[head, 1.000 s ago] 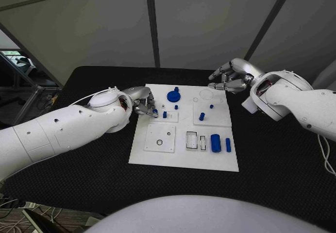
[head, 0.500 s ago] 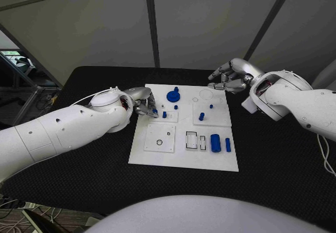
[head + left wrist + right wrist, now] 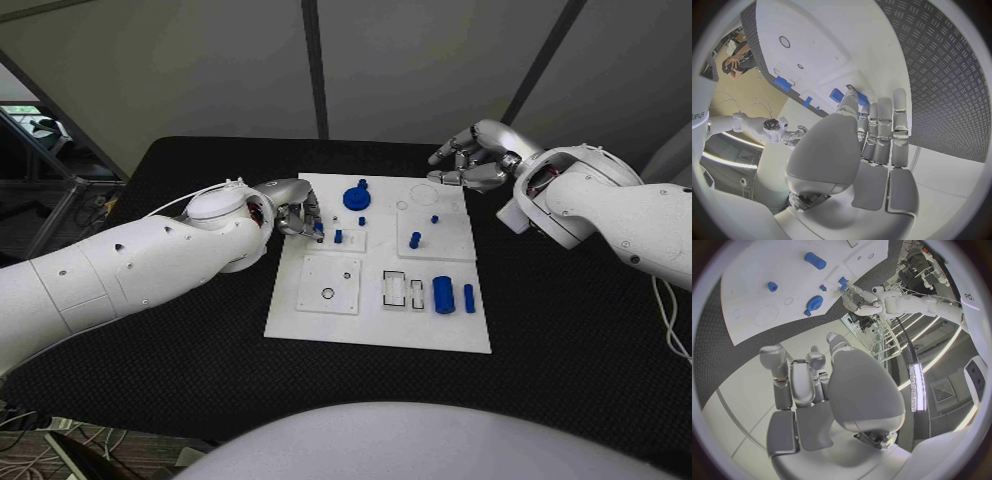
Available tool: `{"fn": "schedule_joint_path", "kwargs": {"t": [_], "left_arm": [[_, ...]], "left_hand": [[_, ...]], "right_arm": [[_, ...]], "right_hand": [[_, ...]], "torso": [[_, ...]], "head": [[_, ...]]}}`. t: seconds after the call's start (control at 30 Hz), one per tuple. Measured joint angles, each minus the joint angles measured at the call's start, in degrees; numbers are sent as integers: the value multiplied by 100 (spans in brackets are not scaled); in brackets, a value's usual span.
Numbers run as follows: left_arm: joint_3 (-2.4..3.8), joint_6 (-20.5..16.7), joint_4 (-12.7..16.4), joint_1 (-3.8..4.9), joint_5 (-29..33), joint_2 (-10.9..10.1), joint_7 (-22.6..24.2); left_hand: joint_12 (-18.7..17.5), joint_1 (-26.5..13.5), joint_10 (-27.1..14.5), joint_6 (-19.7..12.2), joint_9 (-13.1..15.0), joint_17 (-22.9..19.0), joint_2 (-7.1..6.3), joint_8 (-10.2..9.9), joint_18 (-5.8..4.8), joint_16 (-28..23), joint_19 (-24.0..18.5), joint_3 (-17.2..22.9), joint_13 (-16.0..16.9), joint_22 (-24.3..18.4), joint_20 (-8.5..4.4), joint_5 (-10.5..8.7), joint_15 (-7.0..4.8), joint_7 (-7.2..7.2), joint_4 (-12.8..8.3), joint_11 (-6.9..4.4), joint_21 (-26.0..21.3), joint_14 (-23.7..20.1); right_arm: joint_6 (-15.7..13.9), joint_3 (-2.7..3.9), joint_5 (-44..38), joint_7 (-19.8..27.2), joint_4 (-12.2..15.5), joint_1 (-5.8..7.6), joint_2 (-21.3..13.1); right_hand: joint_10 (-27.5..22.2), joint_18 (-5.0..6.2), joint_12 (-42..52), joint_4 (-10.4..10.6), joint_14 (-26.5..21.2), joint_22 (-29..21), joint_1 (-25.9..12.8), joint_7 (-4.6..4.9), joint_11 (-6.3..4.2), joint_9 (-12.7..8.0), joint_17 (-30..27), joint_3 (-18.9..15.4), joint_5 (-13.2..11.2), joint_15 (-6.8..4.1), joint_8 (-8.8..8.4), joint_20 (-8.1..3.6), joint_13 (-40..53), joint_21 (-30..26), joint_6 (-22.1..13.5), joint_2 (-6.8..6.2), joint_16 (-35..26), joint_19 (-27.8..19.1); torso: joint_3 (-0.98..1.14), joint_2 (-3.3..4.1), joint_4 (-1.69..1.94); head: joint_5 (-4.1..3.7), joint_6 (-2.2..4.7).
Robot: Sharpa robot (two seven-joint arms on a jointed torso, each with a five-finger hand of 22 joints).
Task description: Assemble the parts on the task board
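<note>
On the black table (image 3: 173, 360) your left hand (image 3: 296, 212), fingers bent, is partly closed around the small blue peg (image 3: 339, 237) upright on the task board (image 3: 378, 335)'s left side; right hand (image 3: 476, 160) curled, empty, farther off.

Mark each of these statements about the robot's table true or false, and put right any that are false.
1. The white board lies on a black table. True.
2. The right hand holds a blue part. False: it hangs by the board's far right corner and nothing shows in it.
3. The left hand is at the board's left edge, its fingertips by a small blue part. True.
4. The large round blue part lies on the table, off the board. False: it sits on the board, near its far edge.
5. Two blue cylinders lie side by side near the board's right edge. True.
</note>
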Motion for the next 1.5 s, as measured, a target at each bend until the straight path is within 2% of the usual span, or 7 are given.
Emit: {"fn": "schedule_joint_path", "kwargs": {"t": [0.37, 0.9, 1.07, 1.27, 1.3, 1.33, 1.5], "left_arm": [[-1, 1, 12, 0, 19, -4, 19], [-2, 92, 27, -3, 69, -26, 94], [-2, 111, 27, -2, 74, -31, 124], [-2, 123, 24, -1, 77, -33, 152], [0, 121, 23, 0, 77, -33, 155], [3, 120, 23, 5, 78, -34, 161], [3, 102, 25, 6, 81, -31, 184]], "left_hand": [[-162, 20, 84, 20, -27, -5, 24, 3, -2, 0, 0, 156, -90, 101, -42, -8, 0, 20, 18, -19, 49, 0], [-347, -210, 104, -66, -83, -25, 254, -138, -3, 22, -64, 565, -185, 204, -61, 15, -8, 104, 108, 1, 48, -32], [-411, -247, 104, -88, -255, -31, 290, -184, -2, 22, -84, 807, -206, 258, -40, 34, -20, 125, 207, 2, 48, -61], [-412, -300, 107, -117, -334, -44, 344, -251, -1, 66, -138, 1198, -217, 402, -28, 34, 0, 154, 598, 9, 115, -81], [-411, -204, 119, -56, -113, -47, 498, -239, 0, 66, -163, 1528, -211, 431, -39, 99, 0, 135, 453, 21, 115, -81], [-410, -209, 132, -50, -69, -52, 503, -249, -2, 66, -166, 1757, -203, 456, -41, 70, 0, 128, 326, 36, 120, -81], [-410, -546, 134, -43, -83, -62, 166, -318, -2, 89, -166, 2405, -174, 563, -41, 53, 0, 122, 190, 38, 152, -81]], "right_arm": [[0, 0, 0, 0, 0, 0, -2], [9, 0, 0, 1, 0, 0, -5], [14, 0, 0, 2, 3, 0, -6], [20, 0, 0, 2, 4, 0, -8], [20, 0, 0, 2, 4, 0, -9], [21, 0, 1, 3, 4, 0, -10], [28, 0, 2, 3, 5, 0, -11]], "right_hand": [[0, -1, 0, 17, 0, 0, 0, 0, 0, 0, 0, 17, 0, 0, 0, 0, 0, 0, 0, 0, 0, 0], [0, -1, 0, 17, 0, 0, 0, 0, 0, 0, 0, 17, 0, 0, 0, 0, 0, 0, 0, 0, 0, 0], [0, 0, 0, 17, 0, 0, 0, 0, 0, 0, 0, 17, 0, 0, 0, 0, 0, 0, 0, 0, 0, 0], [0, -1, 0, 17, 0, 0, 0, 0, 0, 0, 0, 17, 0, 0, 0, 0, 5, -22, 0, 0, 0, 0], [0, 0, 0, 17, 0, 0, 0, 0, 0, 0, 0, 17, 0, 0, 0, 0, 5, -21, 0, 0, 0, 0], [0, 0, 0, 17, 0, 0, 0, 0, 0, 0, 0, 17, 0, 0, 0, 0, 5, -22, 0, 0, 0, 0], [0, 0, 0, 17, 0, 0, 0, 0, 0, 0, 0, 17, 0, 0, 0, 0, 4, -22, 0, 0, 0, 0]], "torso": [[0, -1, 3], [0, -1, 7], [1, -1, 7], [2, 1, 3], [2, 1, 3], [2, 1, 2], [2, 2, 1]], "head": [[2, 0], [13, 0], [18, 1], [14, 1], [14, 1], [14, 1], [13, 1]]}}
